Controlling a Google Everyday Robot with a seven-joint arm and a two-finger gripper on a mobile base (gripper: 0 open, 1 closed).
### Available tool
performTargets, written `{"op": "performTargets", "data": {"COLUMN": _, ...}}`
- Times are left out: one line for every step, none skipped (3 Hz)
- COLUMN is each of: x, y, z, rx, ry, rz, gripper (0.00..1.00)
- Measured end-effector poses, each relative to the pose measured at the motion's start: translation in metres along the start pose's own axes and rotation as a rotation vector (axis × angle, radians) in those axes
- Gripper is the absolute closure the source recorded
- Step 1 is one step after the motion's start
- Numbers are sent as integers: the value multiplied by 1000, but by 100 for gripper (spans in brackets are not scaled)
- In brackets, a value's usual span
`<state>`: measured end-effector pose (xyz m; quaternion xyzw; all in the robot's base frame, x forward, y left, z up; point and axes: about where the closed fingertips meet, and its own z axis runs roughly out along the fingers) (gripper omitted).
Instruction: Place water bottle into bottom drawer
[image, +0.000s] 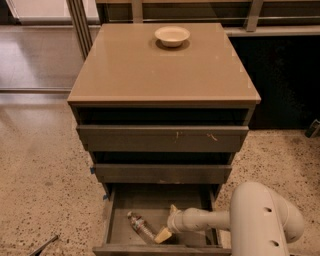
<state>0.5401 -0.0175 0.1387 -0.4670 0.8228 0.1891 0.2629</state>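
The water bottle (140, 226) lies on its side on the grey floor of the open bottom drawer (150, 201), with its cap toward the back left. My gripper (168, 222) reaches into the drawer from the right, just to the right of the bottle. It is open and holds nothing. One cream fingertip (162, 235) is close to the bottle's base and the other fingertip (173, 209) points toward the back. My white arm (260, 220) fills the lower right.
The two upper drawers (162, 138) stand slightly open above the bottom one. A shallow cream bowl (172, 35) sits on the tan cabinet top (160, 70). Speckled floor lies around the cabinet, with a dark wall at the right and a thin dark object (42, 246) at the lower left.
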Motion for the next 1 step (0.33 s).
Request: {"op": "performTargets", "data": {"x": 0, "y": 0, "z": 0, "rx": 0, "ry": 0, "rz": 0, "gripper": 0}}
